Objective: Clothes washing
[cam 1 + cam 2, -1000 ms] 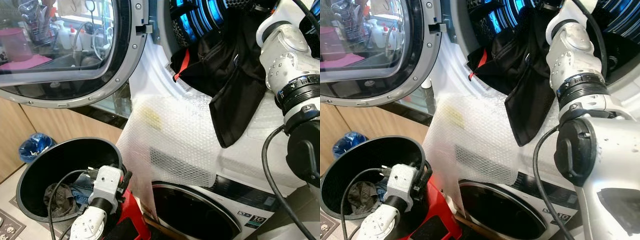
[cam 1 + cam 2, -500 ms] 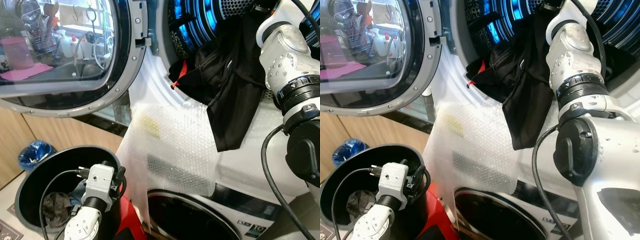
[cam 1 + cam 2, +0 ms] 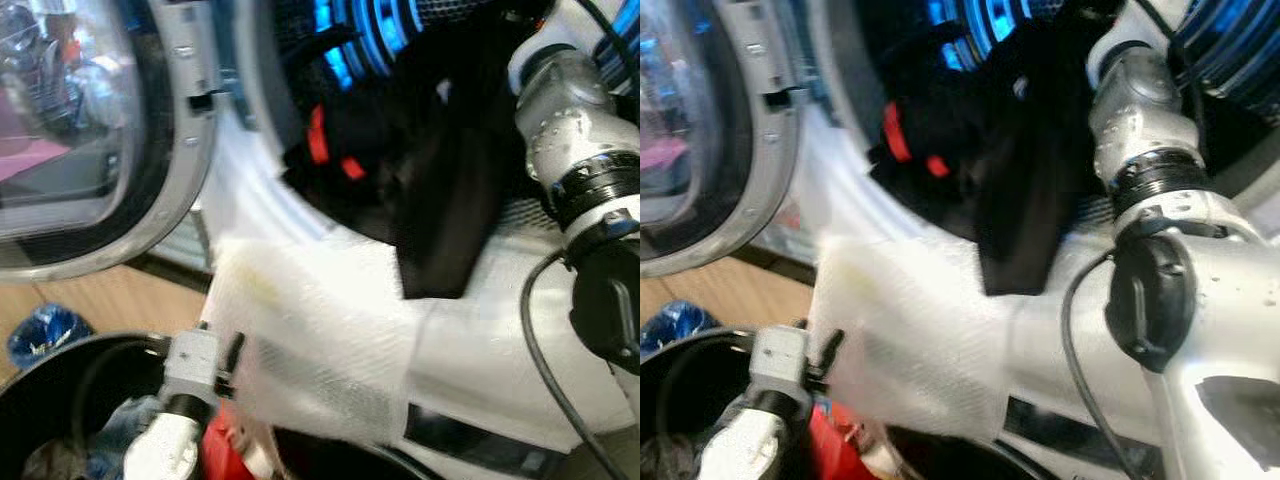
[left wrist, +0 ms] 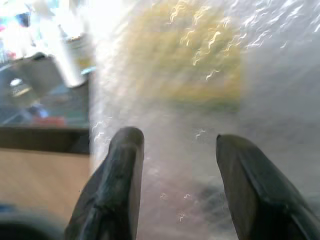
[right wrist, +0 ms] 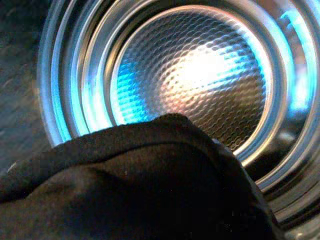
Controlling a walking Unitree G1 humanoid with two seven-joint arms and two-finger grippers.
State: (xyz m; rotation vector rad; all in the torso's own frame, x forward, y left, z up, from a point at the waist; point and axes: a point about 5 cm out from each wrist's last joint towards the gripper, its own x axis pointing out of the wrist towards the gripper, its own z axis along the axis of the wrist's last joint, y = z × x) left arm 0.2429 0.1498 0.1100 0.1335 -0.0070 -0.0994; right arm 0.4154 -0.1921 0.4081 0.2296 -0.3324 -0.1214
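While the head views blur, a black garment [image 3: 420,190] hangs limp over the drum [image 3: 400,40] rim onto bubble wrap [image 3: 310,350]; soft and light, best bunched mid-fold. Left wrist view: left gripper [image 4: 175,185] open, empty, facing the wrap. Right wrist view: cloth covers the right gripper; I cannot tell its state.

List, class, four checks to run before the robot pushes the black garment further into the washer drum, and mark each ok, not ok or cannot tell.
1. Washer door swung open: ok.
2. Black garment fully inside the drum: not ok, part hangs over the rim.
3. Right pincer's hold on the garment: cannot tell, cloth covers it.
4. Left pincer open and free, facing the bubble wrap: ok.
5. Sharp head view: not ok, blurred.
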